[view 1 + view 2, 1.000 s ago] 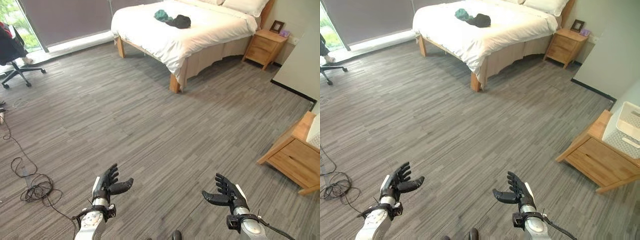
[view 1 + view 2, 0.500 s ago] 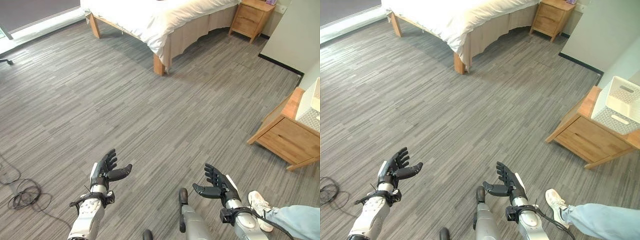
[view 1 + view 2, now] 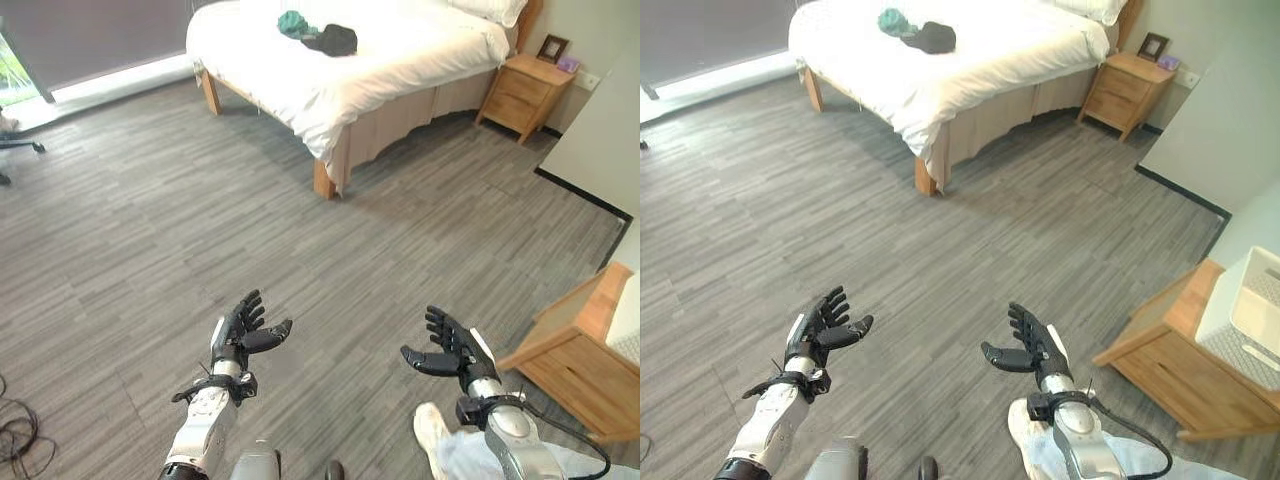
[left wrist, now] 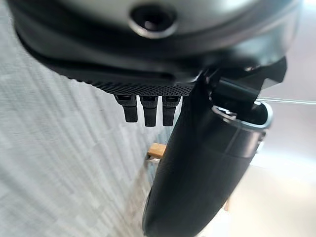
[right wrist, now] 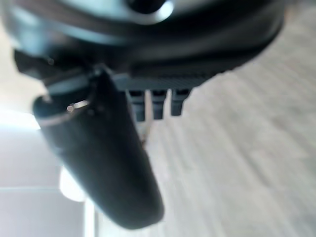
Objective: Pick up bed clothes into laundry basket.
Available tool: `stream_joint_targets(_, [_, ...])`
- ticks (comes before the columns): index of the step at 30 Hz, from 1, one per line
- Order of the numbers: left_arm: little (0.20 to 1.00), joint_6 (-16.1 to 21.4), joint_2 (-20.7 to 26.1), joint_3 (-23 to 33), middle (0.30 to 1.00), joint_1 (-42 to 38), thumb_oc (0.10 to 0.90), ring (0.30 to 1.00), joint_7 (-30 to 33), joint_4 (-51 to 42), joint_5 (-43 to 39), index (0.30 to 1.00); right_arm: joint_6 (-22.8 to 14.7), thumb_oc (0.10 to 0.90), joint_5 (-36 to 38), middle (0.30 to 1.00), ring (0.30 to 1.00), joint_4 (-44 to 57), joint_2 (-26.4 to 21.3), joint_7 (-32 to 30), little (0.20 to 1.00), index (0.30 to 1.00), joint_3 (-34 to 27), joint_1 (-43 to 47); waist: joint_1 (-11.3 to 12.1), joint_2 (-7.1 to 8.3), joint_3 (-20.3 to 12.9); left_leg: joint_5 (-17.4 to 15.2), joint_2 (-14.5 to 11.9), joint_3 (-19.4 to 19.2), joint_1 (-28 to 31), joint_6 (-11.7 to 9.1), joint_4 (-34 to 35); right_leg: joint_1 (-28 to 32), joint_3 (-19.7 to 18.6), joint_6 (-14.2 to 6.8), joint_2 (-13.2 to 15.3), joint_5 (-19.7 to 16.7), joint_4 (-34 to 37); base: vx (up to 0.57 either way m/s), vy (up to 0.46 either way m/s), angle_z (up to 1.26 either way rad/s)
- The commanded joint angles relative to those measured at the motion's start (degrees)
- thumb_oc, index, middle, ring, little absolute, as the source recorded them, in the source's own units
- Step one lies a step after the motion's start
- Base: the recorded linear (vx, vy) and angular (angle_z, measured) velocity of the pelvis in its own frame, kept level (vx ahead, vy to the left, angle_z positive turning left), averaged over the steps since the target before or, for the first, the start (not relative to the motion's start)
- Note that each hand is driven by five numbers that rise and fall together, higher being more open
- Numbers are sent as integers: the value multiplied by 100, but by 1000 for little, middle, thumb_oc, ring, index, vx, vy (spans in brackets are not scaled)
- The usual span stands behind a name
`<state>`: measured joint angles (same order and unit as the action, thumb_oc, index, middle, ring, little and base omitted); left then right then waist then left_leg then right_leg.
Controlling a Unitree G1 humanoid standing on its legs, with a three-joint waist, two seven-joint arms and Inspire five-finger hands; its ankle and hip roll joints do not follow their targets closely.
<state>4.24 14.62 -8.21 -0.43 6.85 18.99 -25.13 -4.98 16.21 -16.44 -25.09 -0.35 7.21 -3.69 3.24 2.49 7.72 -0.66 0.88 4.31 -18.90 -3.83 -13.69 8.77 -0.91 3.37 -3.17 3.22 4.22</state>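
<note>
Far ahead stands a bed with white sheets, and on it lie a teal garment and a black garment side by side. A white laundry basket sits on a low wooden cabinet at the right. My left hand and my right hand hover high over the grey floor, both open and empty, palms facing each other. They are several floor boards short of the bed.
A wooden nightstand with a small picture frame stands right of the bed. A person's white shoe and light trouser leg show by my right arm. A pale wall runs along the right.
The view has swung up and left, bringing the bed top and the clothes back into sight. Both hands stay open and raised much as before.
</note>
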Motion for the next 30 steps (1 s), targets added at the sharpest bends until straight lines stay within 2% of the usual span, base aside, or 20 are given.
stream_joint_targets(1, [900, 490, 248, 170, 900, -109, 800, 900, -66, -853, 194, 900, -501, 800, -69, 900, 900, 542, -36, 77, 900, 900, -30, 259, 351, 4, -324, 1608, 411, -137, 185, 202, 1833, 393, -462, -441, -40, -42, -365, 729, -7, -63])
stream_joint_targets(3, [900, 455, 231, 227, 900, -69, 800, 900, -15, -846, 204, 900, -435, 800, -21, 900, 900, 540, 74, 169, 900, 900, 39, 285, 419, 8, -464, 1782, 374, -419, 208, 183, 1771, 675, -615, -450, -46, 50, -415, 668, 44, -50])
stream_joint_targets(5, [900, 463, 227, 236, 900, -8, 800, 900, 6, -848, 242, 900, -407, 800, -9, 900, 900, 598, 195, 262, 900, 900, 86, 166, 458, 108, -641, 1736, 364, -708, 368, 332, 1704, 806, -620, -548, 134, 54, -638, 632, 106, -78])
stream_joint_targets(6, [900, 456, 226, 233, 900, 21, 800, 900, -8, -836, 271, 900, -383, 800, -41, 900, 900, 569, 271, 316, 900, 900, 138, 107, 549, 284, -722, 1673, 511, -667, 357, 427, 1525, 798, -639, -768, 365, -388, -1081, 544, 115, -72])
stream_joint_targets(7, [900, 431, 239, 239, 900, 42, 800, 900, -16, -819, 279, 900, -367, 800, -87, 900, 900, 532, 325, 318, 900, 900, 172, 83, 618, 326, -754, 1557, 504, -697, 491, 511, 1550, 562, -592, -1015, 438, -832, -1683, 529, 113, -57])
stream_joint_targets(8, [900, 402, 250, 279, 900, 76, 800, 900, 43, -814, 302, 900, -348, 800, -63, 900, 900, 470, 389, 311, 900, 900, 209, 65, 643, 387, -729, 1389, 584, -737, 660, 654, 1501, 333, -513, -1279, 544, -1558, -2538, 479, 140, -58])
stream_joint_targets(9, [900, 382, 261, 336, 900, 121, 800, 900, 73, -855, 288, 900, -339, 800, 79, 900, 900, 469, 493, 347, 900, 900, 214, 34, 634, 309, -647, 1240, 506, -794, 918, 723, 1495, -18, -331, -1349, 611, -2042, -3309, 352, 104, -56])
stream_joint_targets(10, [900, 381, 260, 337, 900, 120, 800, 900, 73, -857, 288, 900, -339, 800, 80, 900, 900, 469, 491, 347, 900, 900, 214, 36, 647, 289, -657, 1244, 480, -802, 901, 720, 1490, -37, -344, -1347, 587, -2063, -3303, 526, 229, -48])
stream_joint_targets(11, [900, 381, 304, 390, 900, 170, 800, 900, 77, -928, 279, 900, -329, 800, 54, 900, 900, 464, 563, 421, 900, 900, 304, 28, 492, 85, -548, 1017, 349, -803, 1463, 817, 1610, -636, 57, -1277, 637, -2070, -4081, 346, 161, -15])
stream_joint_targets(12, [900, 379, 304, 396, 900, 174, 800, 900, 77, -930, 280, 900, -329, 800, 52, 900, 900, 464, 563, 420, 900, 900, 309, 29, 474, 109, -528, 1018, 382, -796, 1485, 821, 1620, -633, 66, -1278, 669, -2029, -4132, 668, 291, 12])
stream_joint_targets(13, [900, 351, 348, 433, 900, 164, 800, 900, 53, -898, 332, 900, -294, 800, -94, 900, 900, 442, 563, 389, 900, 900, 338, 35, 294, -74, -427, 850, 310, -656, 1977, 904, 1755, -1377, 495, -1064, 805, -1495, -4656, 311, 126, 19])
stream_joint_targets(14, [900, 351, 346, 436, 900, 162, 800, 900, 53, -897, 332, 900, -294, 800, -94, 900, 900, 441, 561, 389, 900, 900, 340, 38, 287, -82, -436, 858, 302, -650, 1961, 901, 1755, -1390, 505, -1057, 799, -1505, -4651, 668, 154, 26])
stream_joint_targets(15, [900, 367, 359, 419, 900, 134, 800, 900, 10, -939, 282, 900, -279, 800, 57, 900, 900, 439, 569, 433, 900, 900, 313, -22, 100, -157, -351, 817, 299, -458, 2316, 865, 1791, -1860, 706, -930, 808, -1128, -4132, 542, 5, 39])
stream_joint_targets(17, [900, 380, 374, 350, 900, 124, 800, 900, -118, -958, 248, 900, -277, 800, 39, 900, 900, 430, 508, 469, 900, 900, 237, -129, -92, -171, -308, 680, 287, -252, 2590, 782, 1782, -2062, 768, -922, 687, -1088, -3296, 610, -50, 58])
stream_joint_targets(21, [900, 414, 339, 178, 900, -61, 800, 900, -162, -717, 270, 900, -278, 800, 139, 900, 900, 432, 470, 416, 900, 900, 64, -380, -477, 12, -300, 199, 328, 234, 3119, 596, 1700, -2200, 1, -1100, 443, -1272, -932, 591, -143, 86])
stream_joint_targets(22, [900, 437, 315, 173, 900, -101, 800, 900, -124, -675, 288, 900, -270, 800, 191, 900, 900, 477, 465, 436, 900, 900, 43, -460, -520, -21, -311, 134, 239, 324, 3280, 540, 1701, -2167, -2, -1156, 418, -1394, -548, 558, -160, 75])
stream_joint_targets(26, [900, 442, 303, 246, 900, -14, 800, 900, -156, -724, 363, 900, -249, 800, 88, 900, 900, 563, 368, 505, 900, 900, -27, -562, -606, 65, -410, 113, 170, 514, 3520, 376, 1424, -2259, 230, -1276, 588, -1789, -401, 450, -189, 48])
stream_joint_targets(28, [900, 439, 271, 215, 900, 2, 800, 900, -138, -666, 362, 900, -251, 800, 163, 900, 900, 457, 309, 517, 900, 900, 0, -461, -608, 78, -478, 803, -85, 383, 3141, -122, -147, -1837, 214, -1047, 522, -1652, -409, 437, -238, 42])
stream_joint_targets(29, [900, 438, 271, 215, 900, 6, 800, 900, -139, -666, 361, 900, -251, 800, 162, 900, 900, 456, 308, 516, 900, 900, 2, -464, -599, 29, -478, 749, -136, 368, 3166, -118, -161, -1809, 222, -1048, 471, -1621, -404, 293, -273, 24])
stream_joint_targets(30, [900, 456, 232, 157, 900, -103, 800, 900, -97, -710, 173, 900, -327, 800, 438, 900, 900, 521, 246, 432, 900, 900, -13, -374, -479, 284, -257, 1335, -38, 236, 2034, -162, -1973, -1408, 142, -822, 619, -1538, -334, 248, -307, 18])
